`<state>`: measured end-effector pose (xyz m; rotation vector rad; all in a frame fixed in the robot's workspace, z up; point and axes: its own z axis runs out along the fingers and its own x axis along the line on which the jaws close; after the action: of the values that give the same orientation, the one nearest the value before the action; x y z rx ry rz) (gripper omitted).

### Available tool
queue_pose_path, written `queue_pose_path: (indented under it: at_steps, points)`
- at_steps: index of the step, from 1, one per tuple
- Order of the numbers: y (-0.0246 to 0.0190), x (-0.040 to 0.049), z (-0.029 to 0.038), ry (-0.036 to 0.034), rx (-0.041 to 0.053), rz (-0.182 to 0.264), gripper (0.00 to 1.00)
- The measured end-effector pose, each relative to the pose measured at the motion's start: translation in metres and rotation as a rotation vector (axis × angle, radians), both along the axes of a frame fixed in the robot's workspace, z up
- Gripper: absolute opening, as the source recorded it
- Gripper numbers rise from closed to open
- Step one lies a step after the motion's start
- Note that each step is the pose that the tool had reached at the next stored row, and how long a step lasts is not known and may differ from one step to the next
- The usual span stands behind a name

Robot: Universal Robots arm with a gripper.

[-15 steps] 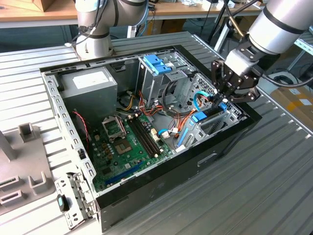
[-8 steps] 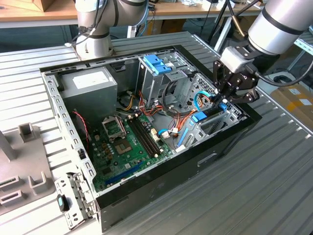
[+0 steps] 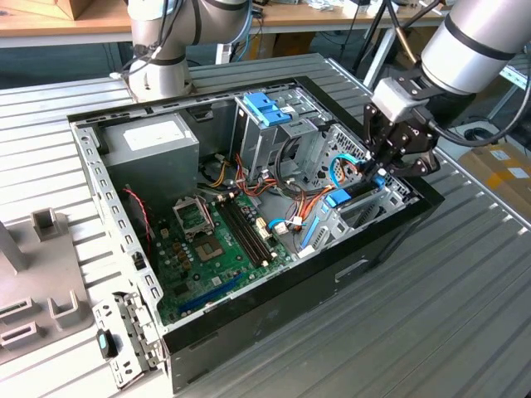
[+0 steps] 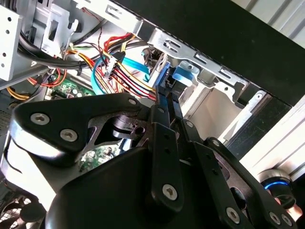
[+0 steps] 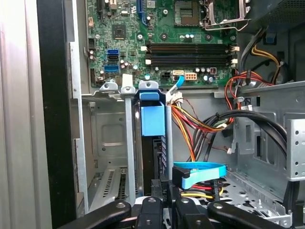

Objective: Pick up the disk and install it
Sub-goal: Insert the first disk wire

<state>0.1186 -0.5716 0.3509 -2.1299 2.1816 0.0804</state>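
The disk (image 3: 344, 197) stands on edge in a slot of the metal drive bay (image 3: 372, 214) at the open computer case's corner on the exterior view's right. Its blue carrier rail (image 5: 153, 119) and dark body show in the first wrist view, between the bay's grey walls (image 5: 131, 143). My gripper (image 3: 377, 172) reaches down onto the disk's outer end. Its black fingers (image 5: 153, 187) are shut on that end. In the second wrist view the fingertips (image 4: 167, 101) pinch the disk's blue-edged end (image 4: 162, 76).
Bundled power wires (image 5: 200, 124) and a blue flat cable (image 5: 200, 170) lie right beside the bay. The motherboard (image 3: 216, 240), grey power-supply box (image 3: 153, 145) and blue-latched cage (image 3: 265, 108) fill the case. A second arm's base (image 3: 162, 58) stands behind. Grey fixtures (image 3: 33, 282) sit at the exterior view's left.
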Motion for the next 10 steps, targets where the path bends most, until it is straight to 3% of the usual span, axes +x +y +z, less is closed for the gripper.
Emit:
queue_pose_path:
  at_steps: [10]
  points:
    - [-0.0016,-0.0001,-0.0042,0.0,0.0,0.0,0.17]
